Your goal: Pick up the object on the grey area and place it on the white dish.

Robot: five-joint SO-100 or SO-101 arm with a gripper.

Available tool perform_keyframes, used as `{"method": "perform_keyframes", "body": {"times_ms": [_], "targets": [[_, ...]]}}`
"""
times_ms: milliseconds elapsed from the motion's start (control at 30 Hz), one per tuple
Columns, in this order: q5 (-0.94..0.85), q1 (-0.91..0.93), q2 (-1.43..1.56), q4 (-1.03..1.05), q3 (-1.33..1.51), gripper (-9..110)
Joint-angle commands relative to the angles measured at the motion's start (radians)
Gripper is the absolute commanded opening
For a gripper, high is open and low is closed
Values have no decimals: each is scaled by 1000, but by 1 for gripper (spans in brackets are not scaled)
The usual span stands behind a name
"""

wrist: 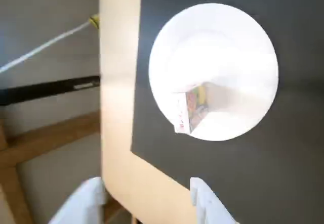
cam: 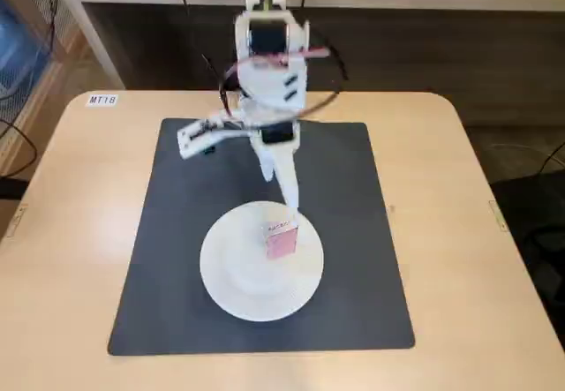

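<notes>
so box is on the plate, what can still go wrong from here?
1. The pink box looks propped up on the white dish, not flat; it could topple.
2. In the fixed view the gripper hangs close by the box; a low retreat could clip it.
3. The box sits toward the dish's edge in the wrist view, so a knock might push it off.

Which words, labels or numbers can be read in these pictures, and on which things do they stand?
"MT18": small white sticker on the light wooden tabletop, far left corner in the fixed view.
Print on the small pink rectangular box on the round white plate: too blurred to read in both views.
No other text shows.
</notes>
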Motion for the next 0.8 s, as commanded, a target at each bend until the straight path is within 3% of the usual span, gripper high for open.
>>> {"method": "perform_keyframes", "body": {"times_ms": [0,133,400,767], "targets": [[71,-6,273,-183,305,0],[137,28,589,-422,729,0],[152,55,844,-597,1160,0],[161,84,1175,-649,1641,0]]}}
